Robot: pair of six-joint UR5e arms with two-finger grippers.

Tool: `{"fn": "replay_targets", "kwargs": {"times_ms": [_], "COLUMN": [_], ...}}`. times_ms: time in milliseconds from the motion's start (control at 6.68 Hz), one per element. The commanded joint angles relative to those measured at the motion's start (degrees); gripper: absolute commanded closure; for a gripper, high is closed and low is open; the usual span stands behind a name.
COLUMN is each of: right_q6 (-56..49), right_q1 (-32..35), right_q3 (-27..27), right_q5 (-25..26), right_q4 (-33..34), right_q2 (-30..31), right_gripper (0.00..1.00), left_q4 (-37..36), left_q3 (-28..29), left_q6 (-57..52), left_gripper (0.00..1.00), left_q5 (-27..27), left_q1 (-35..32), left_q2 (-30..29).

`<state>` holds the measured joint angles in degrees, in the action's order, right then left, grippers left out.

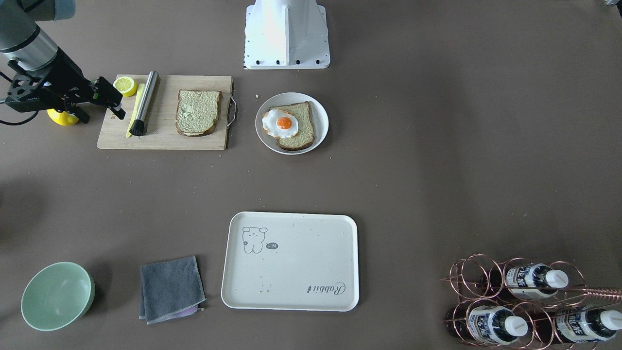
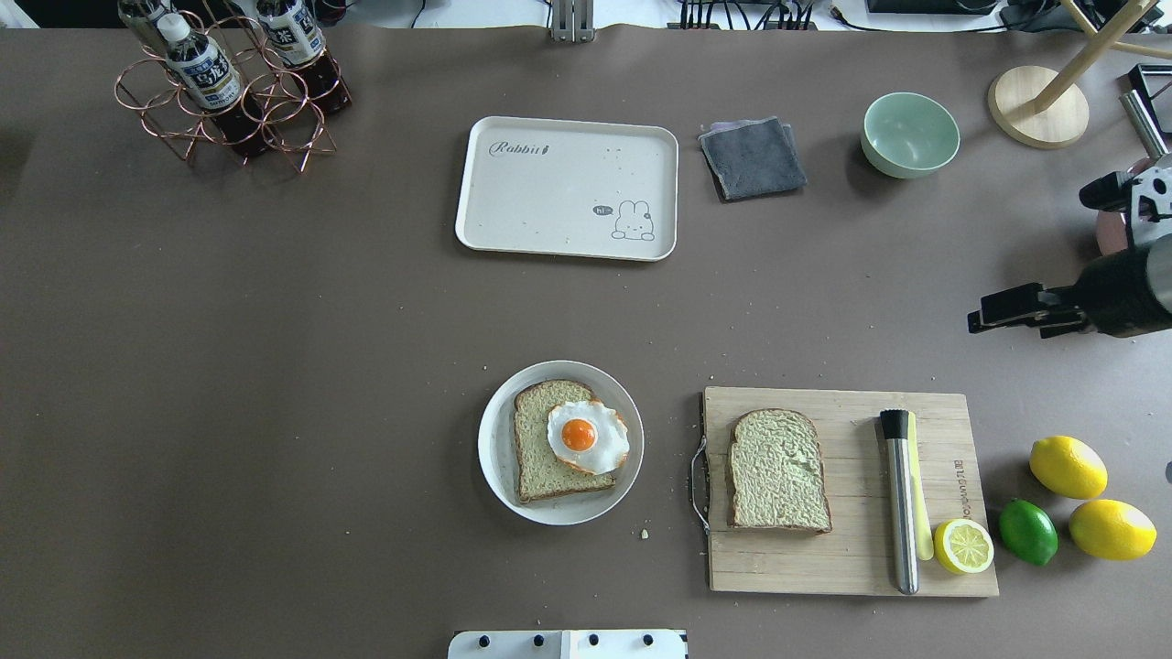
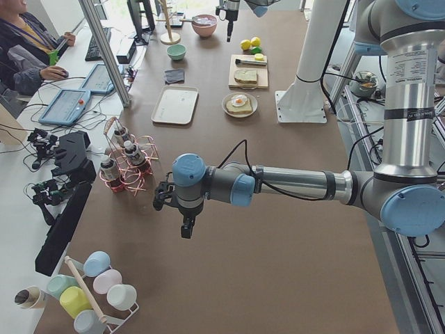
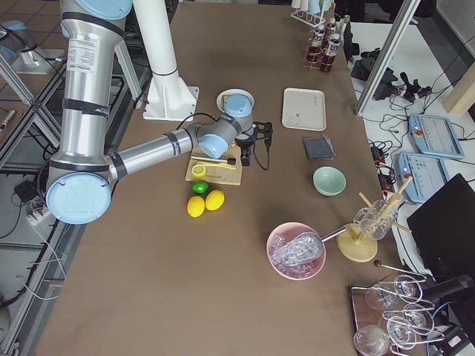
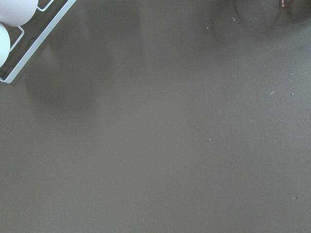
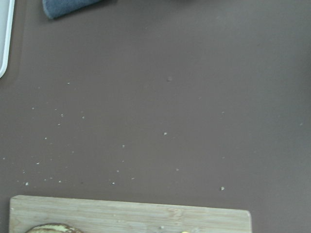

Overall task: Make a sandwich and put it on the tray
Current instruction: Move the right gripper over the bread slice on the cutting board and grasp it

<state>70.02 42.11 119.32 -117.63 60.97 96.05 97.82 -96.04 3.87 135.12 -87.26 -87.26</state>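
Note:
One bread slice (image 2: 538, 462) lies on the round white plate (image 2: 494, 476) with the fried egg (image 2: 586, 436) on top of it. The second bread slice (image 2: 778, 471) lies on the wooden cutting board (image 2: 851, 558). The cream tray (image 2: 549, 192) sits bare at the far side, also shown in the front view (image 1: 291, 262). My right gripper (image 2: 984, 316) hovers beyond the board's right end, fingers wide apart and holding nothing. My left gripper (image 3: 186, 226) shows only in the left side view, far from the food; I cannot tell whether it is open or shut.
On the board lie a steel rod (image 2: 899, 499) and a lemon half (image 2: 963, 545). Two lemons (image 2: 1067, 466) and a lime (image 2: 1027, 531) sit to its right. A grey cloth (image 2: 753, 157), green bowl (image 2: 909, 134) and bottle rack (image 2: 229, 91) stand along the far side.

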Motion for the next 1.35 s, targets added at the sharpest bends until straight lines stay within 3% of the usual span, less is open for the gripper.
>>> {"fn": "replay_targets", "kwargs": {"times_ms": [0, 449, 1197], "right_q6": [5.5, 5.7, 8.8], "right_q1": [-8.7, -17.4, -20.0], "right_q3": [2.0, -1.5, -5.3], "right_q5": [5.1, 10.1, 10.2], "right_q4": [0.3, -0.2, -0.5], "right_q2": [-0.8, -1.4, -5.3], "right_gripper": [0.07, 0.17, 0.24], "left_q4": [0.0, 0.1, 0.1], "left_q3": [0.9, 0.9, 0.5], "left_q6": [0.3, 0.6, 1.3], "left_gripper": [0.02, 0.02, 0.02], "left_q5": [0.0, 0.1, 0.1], "left_q1": [0.0, 0.0, 0.0], "left_q2": [-0.5, -0.6, -0.7]}}
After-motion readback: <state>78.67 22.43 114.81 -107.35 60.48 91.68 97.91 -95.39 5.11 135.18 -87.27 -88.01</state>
